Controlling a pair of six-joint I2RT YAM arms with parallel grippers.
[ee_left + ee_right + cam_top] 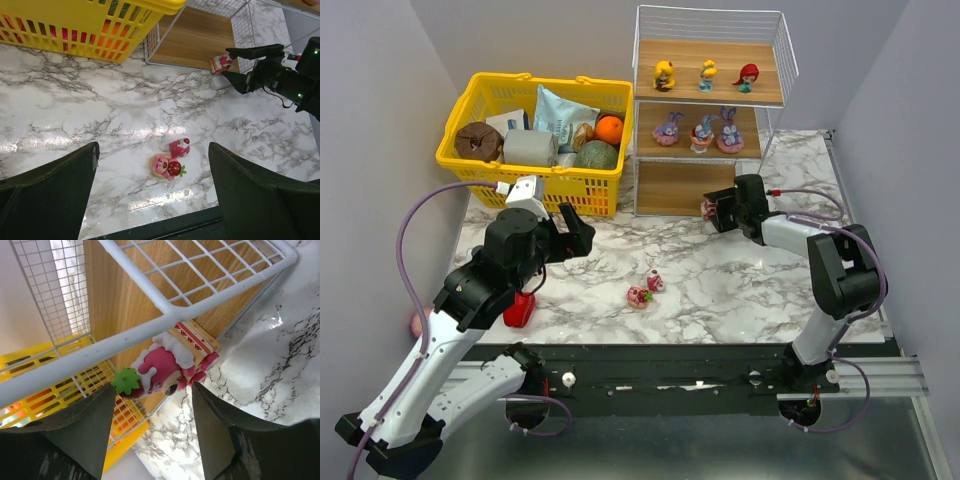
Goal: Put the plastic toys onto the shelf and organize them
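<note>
The shelf (672,189) stands at the back. Its top board holds three tiny dolls (706,75), its middle board three purple-pink bunnies (701,131). A pink-red bear toy (707,207) on a cake slice lies tilted at the front right edge of the bottom board; the right wrist view (170,365) shows it too. My right gripper (714,213) is open, its tips (154,387) on either side just short of this toy. Two more pink-red toys (640,296) (655,282) lie on the marble table. My left gripper (578,228) is open and empty, above and left of them (167,166).
A yellow basket (485,163) full of groceries stands left of the shelf. A red bell pepper (518,311) lies under my left arm. A pink ball (418,322) sits at the table's left edge. The shelf's white wire side (165,305) is close above my right gripper.
</note>
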